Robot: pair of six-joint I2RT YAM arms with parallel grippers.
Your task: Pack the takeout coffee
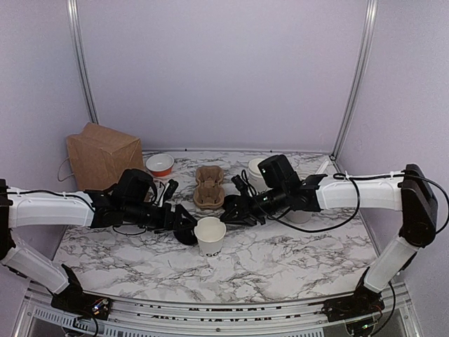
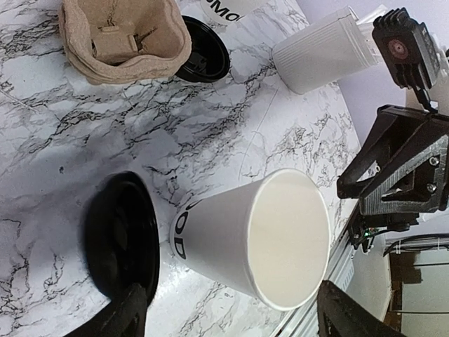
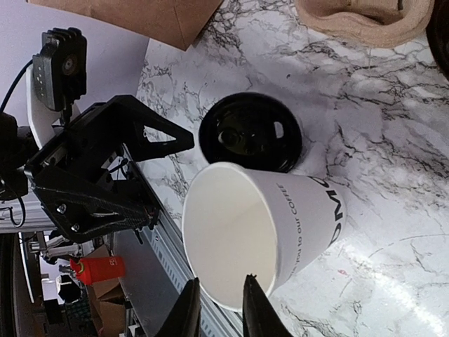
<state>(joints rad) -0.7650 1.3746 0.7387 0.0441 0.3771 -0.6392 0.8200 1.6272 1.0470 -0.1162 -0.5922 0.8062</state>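
The takeout coffee cup (image 1: 210, 236) stands upright and lidless at the table's middle front, white with dark lettering. It also shows in the left wrist view (image 2: 231, 242) and the right wrist view (image 3: 295, 221). Its round black lid (image 1: 186, 234) lies flat on the table just left of it, also visible in the left wrist view (image 2: 123, 242) and the right wrist view (image 3: 249, 133). My left gripper (image 1: 181, 223) is wide open, its fingers (image 2: 130, 312) straddling lid and cup. My right gripper (image 1: 231, 213) is narrowly open and empty, its fingertips (image 3: 256, 305) just above the cup's rim on the right.
A brown paper bag (image 1: 104, 156) stands at the back left with a red-and-white bowl (image 1: 160, 165) beside it. A cardboard cup carrier (image 1: 209, 187) lies behind the cup. Stacked lidless cups (image 1: 257, 168) and a white cylinder (image 2: 323, 49) are at the back right. Another black lid (image 2: 203, 56) lies by the carrier.
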